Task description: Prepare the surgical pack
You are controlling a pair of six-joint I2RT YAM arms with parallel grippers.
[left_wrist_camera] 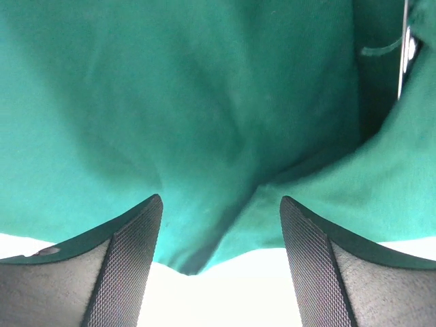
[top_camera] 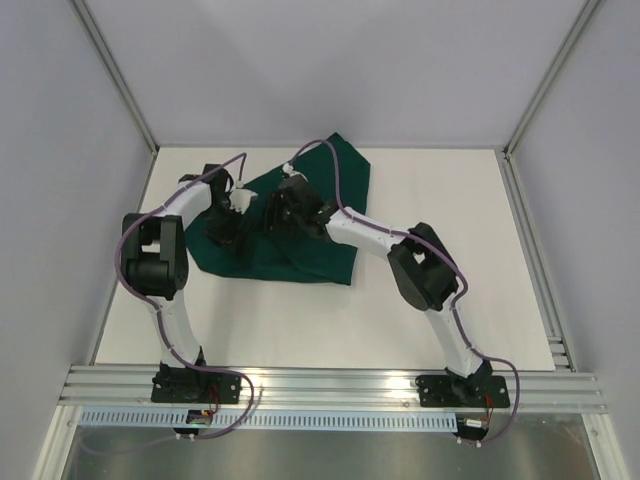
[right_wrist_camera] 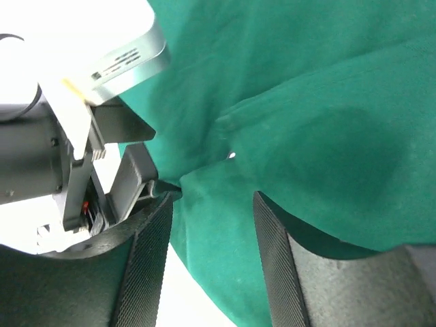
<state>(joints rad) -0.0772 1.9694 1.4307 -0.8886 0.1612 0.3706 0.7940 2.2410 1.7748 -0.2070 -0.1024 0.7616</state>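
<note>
Well, in the top view you see the dark green cloth [top_camera: 335,185] lying crumpled on the white table [top_camera: 460,210]. Both arms reach onto it: the left gripper [top_camera: 226,230] is at the left edge of the cloth and the right gripper [top_camera: 284,212] is over its middle, close beside the left one. In the left wrist view the cloth [left_wrist_camera: 204,102] fills nearly all the picture, and its near edge hangs in a soft fold between the two fingers [left_wrist_camera: 133,266]. The jaws of the left gripper [left_wrist_camera: 221,262] stand wide apart and press nothing. A thin bright strip [left_wrist_camera: 403,54] shows at the upper right of the cloth; you cannot tell what it is. In the right wrist view a ridge of the cloth [right_wrist_camera: 327,136] runs between the fingers [right_wrist_camera: 279,272]. The jaws of the right gripper [right_wrist_camera: 212,262] are parted and the cloth lies loose between them, not pinched. The left arm's wrist [right_wrist_camera: 61,157] is at the left edge of the cloth.
</note>
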